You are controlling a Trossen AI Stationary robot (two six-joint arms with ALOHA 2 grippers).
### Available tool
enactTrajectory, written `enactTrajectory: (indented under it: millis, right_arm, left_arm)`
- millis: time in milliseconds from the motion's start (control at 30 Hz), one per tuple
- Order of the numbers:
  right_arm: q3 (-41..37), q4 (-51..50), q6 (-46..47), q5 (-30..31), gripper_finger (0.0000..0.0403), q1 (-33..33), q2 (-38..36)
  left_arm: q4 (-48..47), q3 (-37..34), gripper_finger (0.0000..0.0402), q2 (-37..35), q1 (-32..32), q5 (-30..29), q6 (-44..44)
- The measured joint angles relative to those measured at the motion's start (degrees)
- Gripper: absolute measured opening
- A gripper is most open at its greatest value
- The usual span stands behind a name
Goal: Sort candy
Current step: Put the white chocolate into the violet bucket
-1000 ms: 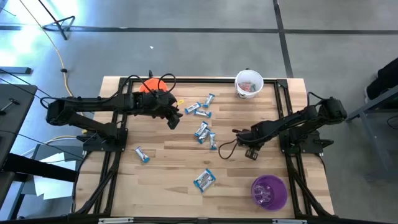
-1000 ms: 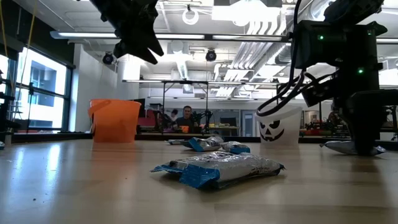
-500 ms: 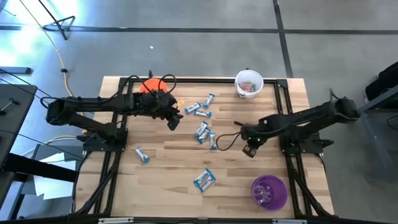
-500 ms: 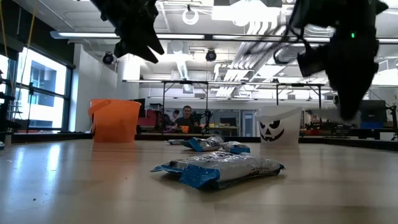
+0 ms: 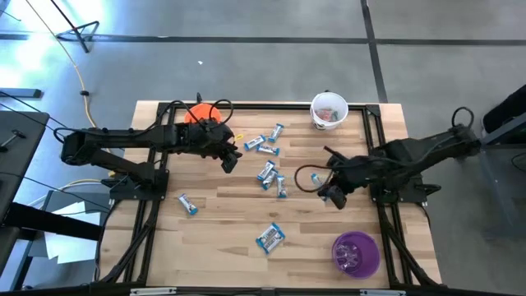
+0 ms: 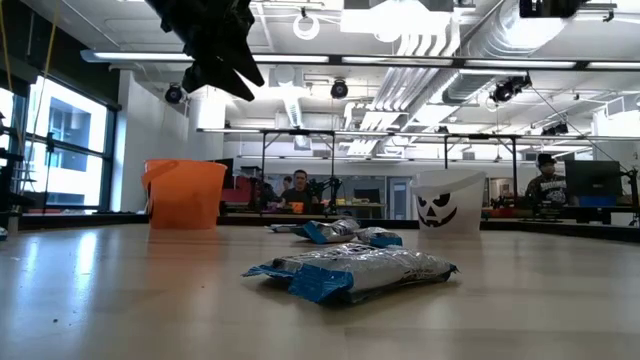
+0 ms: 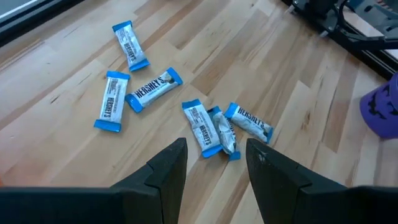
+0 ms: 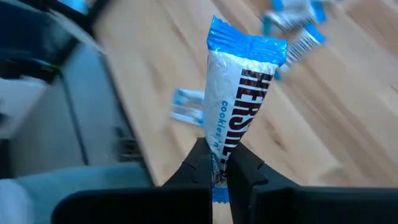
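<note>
Overhead and table-level cameras share the table (image 5: 230, 205); wrist cameras look close.

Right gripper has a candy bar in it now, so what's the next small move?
Probably carry it toward a cup, perhaps the purple cup nearby. The right gripper is shut on a blue-and-white bar, lifted off the table. Which cup fits can't be told.

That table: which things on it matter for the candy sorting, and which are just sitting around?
For the job: loose candy bars; one candy bar in the right tool; orange cup, white cup, purple cup.
Just there: yellow cable on the floor.
</note>
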Motion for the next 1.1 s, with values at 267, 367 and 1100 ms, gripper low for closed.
enactTrajectory:
  millis: [267,367,1100]
  right_arm:
    - [12.0,-0.6,9.4,11.0,0.0001,12.5,3.3]
    - [14.3,-0.6,13.5,11.9,0.0001,17.1,6.4]
    - [31.5,-17.7,48.6,10.7,0.0005,41.2,21.5]
  left_arm:
    - [0.6,0.0,0.0152,0.0,0.0,0.0,-1.6]
    - [0.8,0.0,0.0152,0.0,-0.3,-0.2,-2.5]
    - [0.9,0.0,0.0152,0.0,-2.8,-5.2,-4.3]
